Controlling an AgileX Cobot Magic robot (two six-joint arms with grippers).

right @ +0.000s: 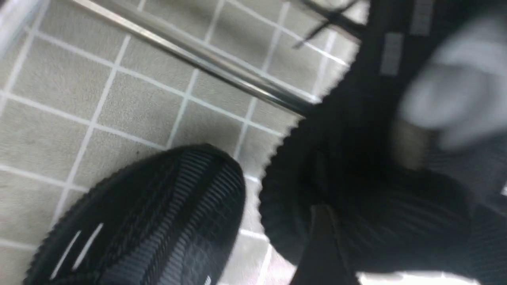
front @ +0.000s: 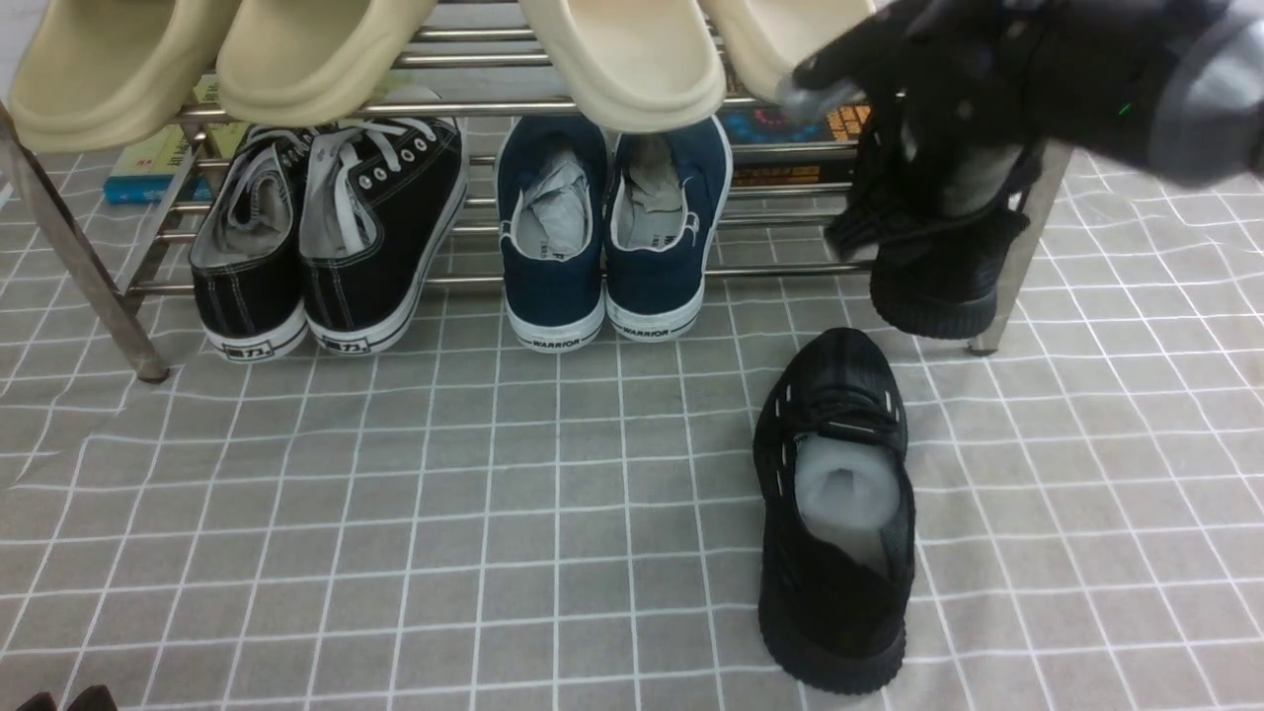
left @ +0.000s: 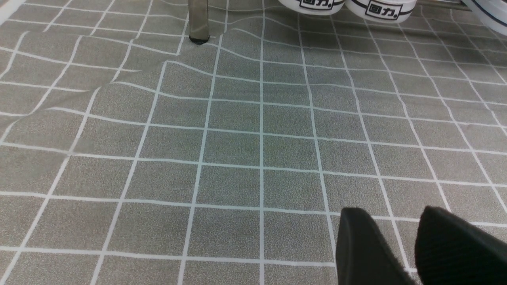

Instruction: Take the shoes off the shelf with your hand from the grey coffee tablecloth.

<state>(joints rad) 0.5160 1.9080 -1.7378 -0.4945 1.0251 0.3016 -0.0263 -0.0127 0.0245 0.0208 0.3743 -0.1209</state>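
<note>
my right hand (front: 889, 148) closed on a black shoe (front: 938, 286), hanging beside a leg of the shelf (front: 780, 269) | risk: sole catches that leg, hold slips, shoe drops on its mate (front: 834, 553)

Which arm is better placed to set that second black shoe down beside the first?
Right. The right end effector grips the second black shoe, hanging above the tablecloth near the first shoe. The left end effector sits open and empty, low at the far left.
</note>
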